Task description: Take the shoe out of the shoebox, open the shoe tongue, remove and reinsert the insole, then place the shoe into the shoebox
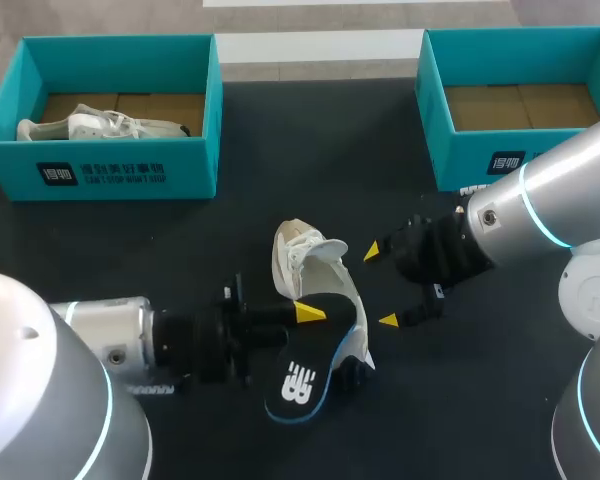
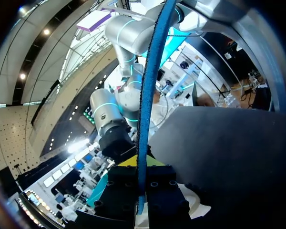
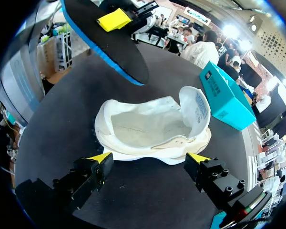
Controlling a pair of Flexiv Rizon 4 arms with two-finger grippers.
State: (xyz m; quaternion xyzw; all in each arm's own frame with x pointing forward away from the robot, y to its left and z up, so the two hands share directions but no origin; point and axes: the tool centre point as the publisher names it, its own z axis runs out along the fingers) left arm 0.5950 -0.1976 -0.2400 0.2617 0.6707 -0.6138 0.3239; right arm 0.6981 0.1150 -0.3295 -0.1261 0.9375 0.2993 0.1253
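A white shoe (image 1: 310, 262) lies on the dark table in the middle, its opening towards my right arm. In the right wrist view the shoe (image 3: 150, 126) is just ahead of my right gripper (image 3: 150, 158), whose fingers stand open on either side of its near edge without touching it. My left gripper (image 1: 302, 316) is shut on a black insole with a blue rim (image 1: 298, 385), held above and beside the shoe. The left wrist view shows that insole (image 2: 150, 95) edge-on between the left gripper's (image 2: 140, 179) fingers. The insole (image 3: 109, 45) hangs beyond the shoe.
A teal shoebox (image 1: 120, 170) at the back left holds another white shoe (image 1: 105, 124). A second teal shoebox (image 1: 435, 110) at the back right shows only its cardboard floor. The teal box (image 3: 224, 98) also lies beyond the shoe in the right wrist view.
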